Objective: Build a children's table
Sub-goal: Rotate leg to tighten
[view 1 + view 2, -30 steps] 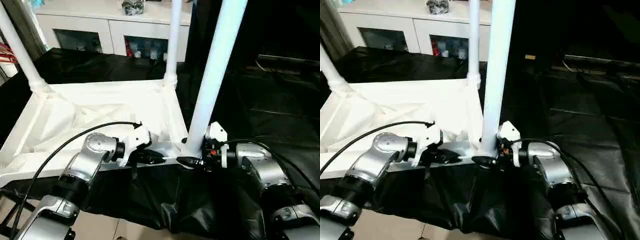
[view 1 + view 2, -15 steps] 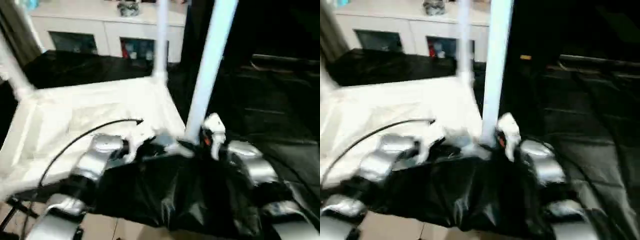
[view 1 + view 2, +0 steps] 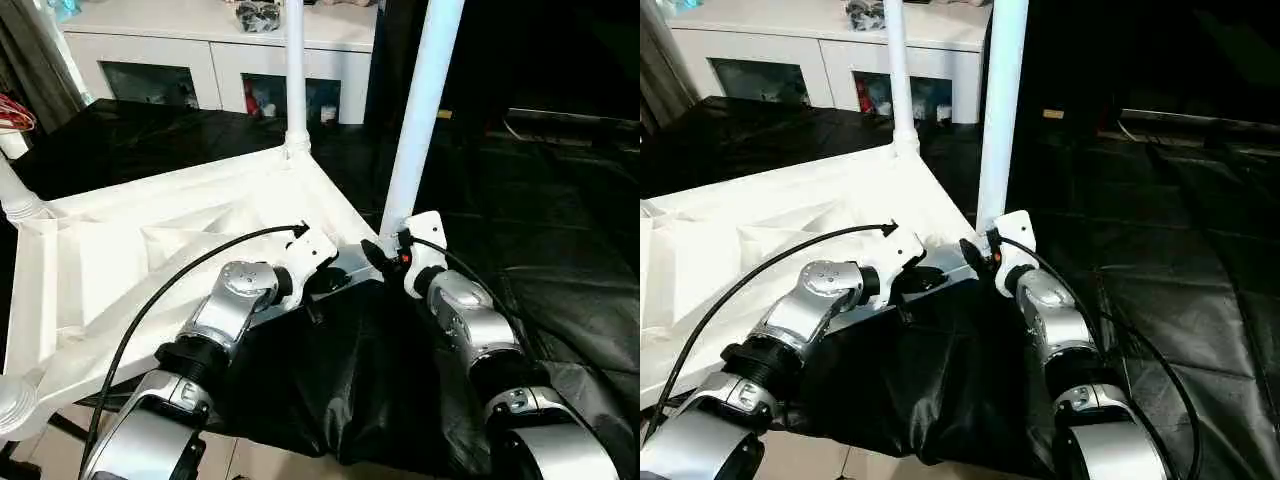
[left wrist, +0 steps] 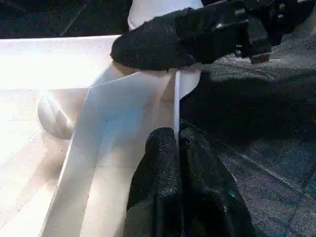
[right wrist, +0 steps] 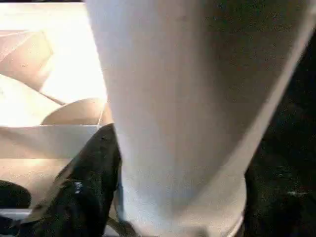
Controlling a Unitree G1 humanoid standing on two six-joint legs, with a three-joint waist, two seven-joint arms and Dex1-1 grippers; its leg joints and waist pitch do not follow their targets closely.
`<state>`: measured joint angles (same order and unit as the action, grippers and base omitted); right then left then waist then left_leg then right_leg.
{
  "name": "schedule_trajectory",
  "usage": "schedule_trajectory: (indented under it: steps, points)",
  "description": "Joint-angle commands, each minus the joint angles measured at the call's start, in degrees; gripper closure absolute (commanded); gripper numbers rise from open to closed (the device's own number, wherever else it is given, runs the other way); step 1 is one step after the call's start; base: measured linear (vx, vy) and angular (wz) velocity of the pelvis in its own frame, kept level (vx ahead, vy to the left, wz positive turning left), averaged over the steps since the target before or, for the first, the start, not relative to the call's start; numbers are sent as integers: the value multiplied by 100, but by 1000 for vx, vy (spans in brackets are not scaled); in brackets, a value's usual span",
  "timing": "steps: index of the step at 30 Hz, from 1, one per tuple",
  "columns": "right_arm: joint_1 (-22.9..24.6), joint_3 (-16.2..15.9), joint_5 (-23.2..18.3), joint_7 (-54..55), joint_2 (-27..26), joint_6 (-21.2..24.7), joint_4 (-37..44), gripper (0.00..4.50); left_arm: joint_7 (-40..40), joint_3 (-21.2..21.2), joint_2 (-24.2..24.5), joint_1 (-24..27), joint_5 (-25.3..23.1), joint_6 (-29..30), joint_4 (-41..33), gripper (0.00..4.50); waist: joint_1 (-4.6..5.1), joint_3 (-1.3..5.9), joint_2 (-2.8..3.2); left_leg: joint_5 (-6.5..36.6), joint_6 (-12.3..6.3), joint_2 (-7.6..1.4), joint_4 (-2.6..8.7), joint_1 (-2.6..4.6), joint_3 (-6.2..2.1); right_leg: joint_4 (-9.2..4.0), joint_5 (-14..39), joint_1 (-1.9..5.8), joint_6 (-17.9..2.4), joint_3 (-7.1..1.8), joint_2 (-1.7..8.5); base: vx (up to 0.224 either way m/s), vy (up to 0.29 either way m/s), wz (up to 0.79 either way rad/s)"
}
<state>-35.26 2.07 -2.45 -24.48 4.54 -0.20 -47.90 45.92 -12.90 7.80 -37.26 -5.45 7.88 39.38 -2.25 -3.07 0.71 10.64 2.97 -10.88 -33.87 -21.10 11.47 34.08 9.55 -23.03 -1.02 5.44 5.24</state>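
Rotated since a second ago, the tabletop (image 3: 180, 250) is pinched at its rim by the left gripper (image 4: 175, 143); the near leg (image 3: 420, 110) is clasped by the right gripper (image 3: 385, 255).

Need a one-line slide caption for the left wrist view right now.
Left gripper pinches the upturned tabletop's rim; right gripper's finger rests at the near leg's base.

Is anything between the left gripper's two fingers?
Yes: the tabletop's thin side wall is pinched between the left gripper, seen in the left wrist view. The right gripper sits beyond it.
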Motion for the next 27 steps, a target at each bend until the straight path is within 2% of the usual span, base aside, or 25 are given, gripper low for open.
schedule_trajectory:
  steps: [1,3,6,7,10,12,16,20,23,27]
  points:
    - [-27,-467,-15,-769,-374,-69,-51,88,-55,-73,-217,-231,93,-222,-80,450,-4,373,-36,1471,-249,-254,404,76,-139,-477,1836,260,-1161,-308,395,0,0,0]
    - [-38,-458,-19,-818,-326,-118,-59,61,15,-70,-186,-213,109,-231,-111,450,-3,373,-41,1435,-262,-257,406,63,-142,-472,1841,264,-1145,-309,395,0,0,0]
    - [-76,-437,-61,-1112,-113,-172,-72,56,280,-84,-48,-122,166,-272,-250,450,1,376,-50,1409,-297,-263,403,59,-140,-468,1793,267,-1160,-311,399,0,0,0]
    - [-81,-436,-68,-1198,-54,-172,-64,24,393,-88,2,-81,200,-294,-311,450,-2,379,-44,1320,-327,-263,397,53,-138,-449,1660,271,-1209,-313,397,0,0,0]
    - [-85,-496,-8,-1603,265,-166,-50,7,886,-110,233,86,354,-339,-580,450,8,392,-52,1172,-407,-272,390,22,-144,-397,1408,302,-1312,-304,399,0,0,0]
    - [-73,-527,30,-1852,434,-178,-43,7,1093,-113,343,151,412,-346,-692,450,3,395,-53,1127,-447,-276,378,46,-125,-389,1283,282,-1385,-315,388,0,0,0]
    - [45,-551,-89,-2554,666,-216,169,7,1486,-152,533,266,488,-326,-881,450,-28,401,-37,1021,-517,-293,367,41,-116,-346,1032,301,-1483,-309,383,0,0,0]
    - [259,-708,-274,-3425,947,-193,530,7,1890,-211,737,385,592,-220,-1087,450,-71,395,-37,1052,-539,-308,366,47,-103,-344,1079,294,-1476,-311,376,0,0,0]
    - [365,-795,-389,-3819,1065,-100,726,7,2104,-247,845,454,667,-112,-1221,450,-106,379,-36,1171,-472,-311,380,60,-102,-370,1295,275,-1430,-314,375,0,0,0]
    - [487,-872,-527,-4263,1165,35,967,44,2389,-290,1009,553,743,-31,-1397,450,-139,384,-26,1193,-408,-315,386,62,-111,-366,1345,276,-1404,-316,375,0,0,0]
